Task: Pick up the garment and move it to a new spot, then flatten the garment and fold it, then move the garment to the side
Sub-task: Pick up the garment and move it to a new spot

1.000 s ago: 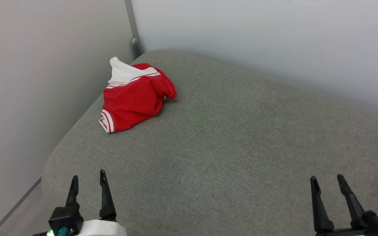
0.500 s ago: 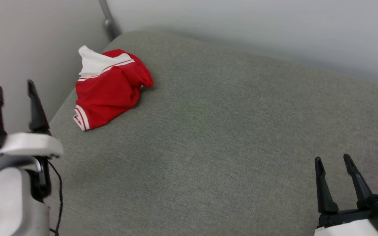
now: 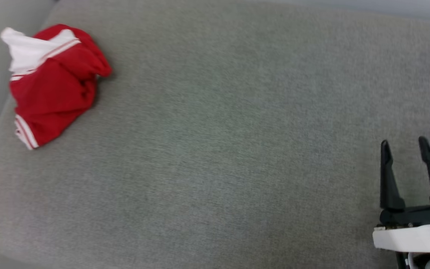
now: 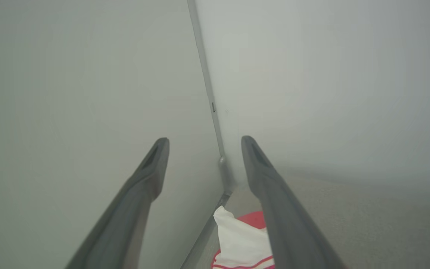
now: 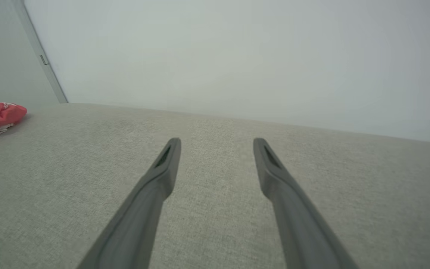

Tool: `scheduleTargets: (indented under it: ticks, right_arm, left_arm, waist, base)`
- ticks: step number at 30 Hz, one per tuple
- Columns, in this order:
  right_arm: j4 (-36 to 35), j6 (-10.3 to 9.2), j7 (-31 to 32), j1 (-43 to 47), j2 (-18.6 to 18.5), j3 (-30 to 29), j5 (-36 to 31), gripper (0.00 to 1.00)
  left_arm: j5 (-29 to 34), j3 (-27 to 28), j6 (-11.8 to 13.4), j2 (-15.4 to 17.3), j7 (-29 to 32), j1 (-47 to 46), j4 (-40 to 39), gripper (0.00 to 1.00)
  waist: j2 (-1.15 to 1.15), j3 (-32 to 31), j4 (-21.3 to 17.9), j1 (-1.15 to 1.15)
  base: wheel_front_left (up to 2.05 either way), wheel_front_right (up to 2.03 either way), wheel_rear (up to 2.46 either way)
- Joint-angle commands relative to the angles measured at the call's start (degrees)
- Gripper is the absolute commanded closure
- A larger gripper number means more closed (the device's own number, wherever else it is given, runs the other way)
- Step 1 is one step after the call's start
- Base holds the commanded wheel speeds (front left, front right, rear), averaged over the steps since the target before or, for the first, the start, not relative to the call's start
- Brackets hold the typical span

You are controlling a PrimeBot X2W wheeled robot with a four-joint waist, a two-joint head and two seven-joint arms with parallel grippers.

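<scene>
The crumpled red jersey [image 3: 50,89] with its white sleeve lies at the far left corner of the grey upholstered cushion [image 3: 218,149], beside the wall [image 4: 69,74]. The left gripper [image 4: 204,140] hangs high, short of it, fingers apart and empty. The right gripper [image 3: 404,142], fingers also spread and empty, hovers well apart from it over bare cushion.

Lab booth: grey cushion [image 3: 237,149], plain wall panels [image 5: 237,56].

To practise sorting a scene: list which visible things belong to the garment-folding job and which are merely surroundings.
Job in hand:
red-and-white garment, crumpled
left gripper, open
right gripper, open

Just surroundings:
grey cushion under the garment
pale wall
metal corner strip
</scene>
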Motion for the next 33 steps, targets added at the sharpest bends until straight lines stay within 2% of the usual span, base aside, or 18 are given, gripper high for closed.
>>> scheduleTargets:
  ticks: [1,7,16,19,28,29,30,31,33]
  right_arm:
    - [-0.59,-0.02,-0.12,-1.32,0.14,-0.10,-0.51,0.00]
    - [-2.72,-0.02,-0.12,-3.97,0.14,-1.37,-1.47,0.00]
    - [-6.44,-0.02,-0.12,-6.98,0.13,-0.94,-2.82,0.00]
    - [-7.17,-0.02,-0.12,-7.21,0.14,-0.79,-2.99,0.00]
    - [-6.88,-0.02,-0.12,-8.94,0.13,-0.13,-3.31,0.00]
    - [-6.76,-0.02,-0.12,-9.00,0.13,-0.11,-3.27,0.00]
    - [-6.62,-0.02,-0.12,-9.06,0.13,-0.13,-3.23,0.00]
    - [-6.48,-0.02,-0.12,-9.05,0.13,-0.14,-3.13,0.00]
    - [-6.02,-0.02,-0.12,-8.91,0.13,-0.09,-2.99,0.00]
  left_arm:
    - [-0.92,-0.81,-0.56,0.86,2.54,-1.73,1.40,0.00]
    - [-6.80,-6.28,-1.41,5.29,18.77,-7.42,6.44,0.00]
    - [-24.02,-15.57,-1.43,12.48,43.11,-5.90,5.74,0.00]
    - [-27.18,-16.91,-1.44,14.03,46.40,-4.45,5.02,0.00]
    - [-30.15,-21.93,-1.45,13.44,47.10,0.36,6.31,0.00]
    - [-30.48,-22.32,-1.46,13.36,46.87,0.29,6.60,0.09]
    - [-30.72,-22.73,-1.46,13.22,46.64,0.12,6.86,0.93]
    - [-30.95,-23.24,-1.46,13.21,46.66,0.10,7.05,1.00]
    - [-31.51,-23.76,-1.46,13.75,46.35,-0.09,7.05,1.00]
  waist:
    - [0.00,3.88,-3.03,-0.01]
    - [0.00,8.51,-4.96,-0.01]
    - [0.00,14.73,-7.13,-0.01]
    - [0.00,16.34,-7.46,-0.01]
    - [0.00,18.56,-8.56,-0.01]
    - [0.00,18.62,-8.66,-0.01]
    - [0.00,18.61,-8.72,-0.01]
    - [0.00,18.48,-8.75,-0.01]
    - [0.00,17.82,-8.72,-0.01]
  base:
    - [0.00,0.00,0.00]
    - [0.00,0.00,0.00]
    - [0.00,0.00,0.00]
    - [0.00,0.00,0.00]
    - [0.00,0.00,0.00]
    - [0.00,0.00,0.00]
    - [0.00,0.00,0.00]
    - [0.00,0.00,0.00]
    - [0.00,0.00,0.00]
